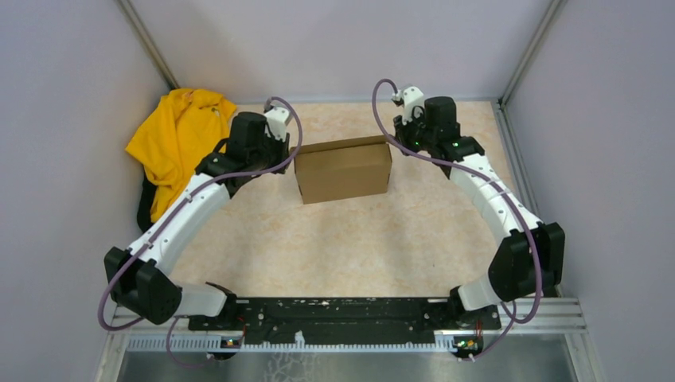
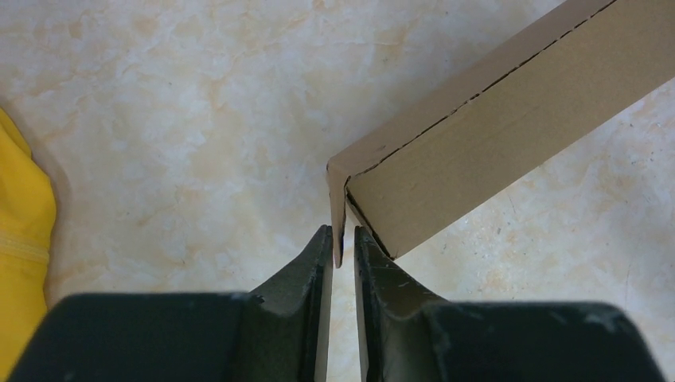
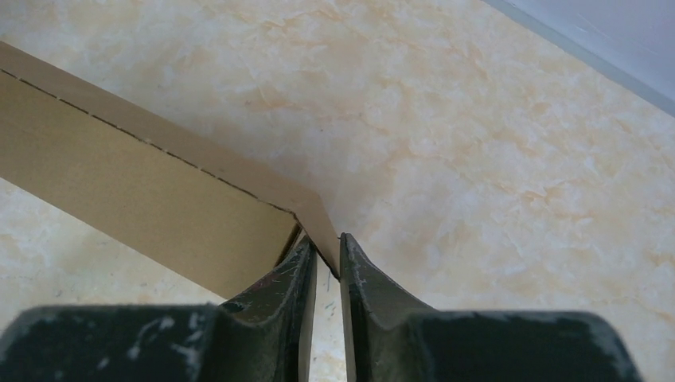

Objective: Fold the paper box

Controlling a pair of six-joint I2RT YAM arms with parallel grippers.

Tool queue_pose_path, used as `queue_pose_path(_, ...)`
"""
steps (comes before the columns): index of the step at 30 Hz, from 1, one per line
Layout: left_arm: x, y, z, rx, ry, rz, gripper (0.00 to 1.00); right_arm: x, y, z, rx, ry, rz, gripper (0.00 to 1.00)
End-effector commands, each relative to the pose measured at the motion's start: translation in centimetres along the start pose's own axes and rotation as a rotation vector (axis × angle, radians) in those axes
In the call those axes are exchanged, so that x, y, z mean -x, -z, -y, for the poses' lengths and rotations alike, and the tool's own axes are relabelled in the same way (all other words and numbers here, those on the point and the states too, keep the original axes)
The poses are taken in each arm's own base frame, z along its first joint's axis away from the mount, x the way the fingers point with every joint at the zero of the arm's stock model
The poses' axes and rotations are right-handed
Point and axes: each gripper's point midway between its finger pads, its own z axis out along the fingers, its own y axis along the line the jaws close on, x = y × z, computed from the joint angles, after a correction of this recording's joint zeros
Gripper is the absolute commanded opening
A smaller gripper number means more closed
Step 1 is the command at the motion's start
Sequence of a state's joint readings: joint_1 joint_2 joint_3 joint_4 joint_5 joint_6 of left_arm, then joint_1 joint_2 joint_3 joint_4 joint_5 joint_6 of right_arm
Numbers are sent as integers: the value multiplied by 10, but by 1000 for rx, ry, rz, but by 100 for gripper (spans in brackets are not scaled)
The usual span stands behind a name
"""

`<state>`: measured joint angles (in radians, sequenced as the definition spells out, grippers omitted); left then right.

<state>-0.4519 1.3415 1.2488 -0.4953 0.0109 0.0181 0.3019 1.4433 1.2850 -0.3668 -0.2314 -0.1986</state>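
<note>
The brown cardboard paper box stands folded up at the far middle of the table. My left gripper is at its left end, shut on a side flap of the box; the flap sits between the fingertips. My right gripper is at its right end, shut on the flap of the box's right corner. In the left wrist view the box's long side runs up to the right; in the right wrist view it runs to the left.
A yellow cloth garment lies heaped at the far left, its edge in the left wrist view. Grey walls enclose the table on the left, back and right. The arms' black base rail is at the near edge.
</note>
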Motion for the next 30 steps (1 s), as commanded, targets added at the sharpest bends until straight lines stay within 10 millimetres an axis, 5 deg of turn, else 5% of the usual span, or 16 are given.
queue_pose_path(1,18,1,1,-1,9,43,18,28,3,-2,-5,13,53,12)
queue_pose_path(30,26,-1,20,-85,99,4,14,32,-4,-41,40,-15,-40,0)
